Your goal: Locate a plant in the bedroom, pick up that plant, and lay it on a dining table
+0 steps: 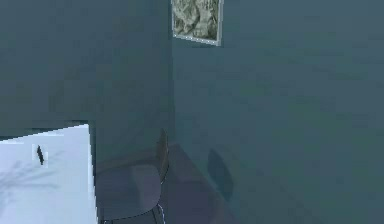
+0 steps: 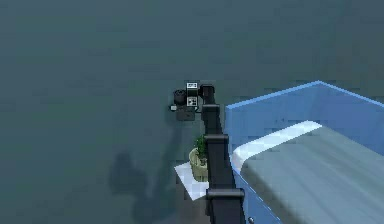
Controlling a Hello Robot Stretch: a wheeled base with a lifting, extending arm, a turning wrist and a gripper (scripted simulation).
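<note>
Plant (image 2: 199,152), small and green in a pale pot, sits on the white nightstand (image 2: 187,181) just beside the blue bed (image 2: 300,125), partly behind the arm (image 2: 214,135). It looks light with soft leaves, so the stiff pot is the place to grip. Gripper (image 2: 181,108) shows higher up against bare wall, holding nothing; the jaws' state I cannot tell.

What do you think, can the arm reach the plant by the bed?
Probably yes: the potted plant sits on the white bedside table right beside the arm, with nothing visibly blocking it.
</note>
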